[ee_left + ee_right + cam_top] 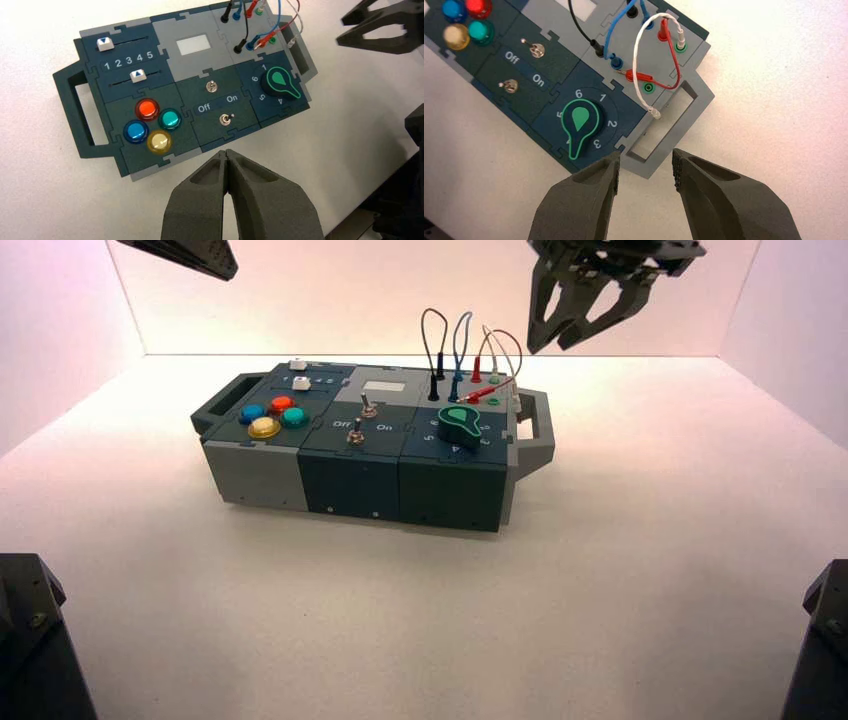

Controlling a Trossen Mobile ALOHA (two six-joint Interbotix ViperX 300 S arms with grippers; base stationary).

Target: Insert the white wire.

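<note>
Nearest, just beside the box's right-hand handle [661, 150]: right gripper [646, 154], jaws spread wide, nothing in hold. Over the handle's opening: loose plug [654, 113] of the white wire [636, 55], free of any socket. Best to close on the plug's body, not the thin wire, with the grip square so as not to let it swivel. Just past the handle's inner edge: empty green socket [648, 87], the likely target. Lift clear of the handle, turn the tip down, line up over the hole, then press straight in. Beside that socket, on the side away from the handle: red plug [639, 76], lying tilted; take care not to snag or drag it. Farther beyond the handle: white wire's other plug [681, 40], in the far green socket [680, 48]; avoid tugging. Farthest from the handle, well apart: left gripper [226, 151], closed, empty, apparently idle.
</note>
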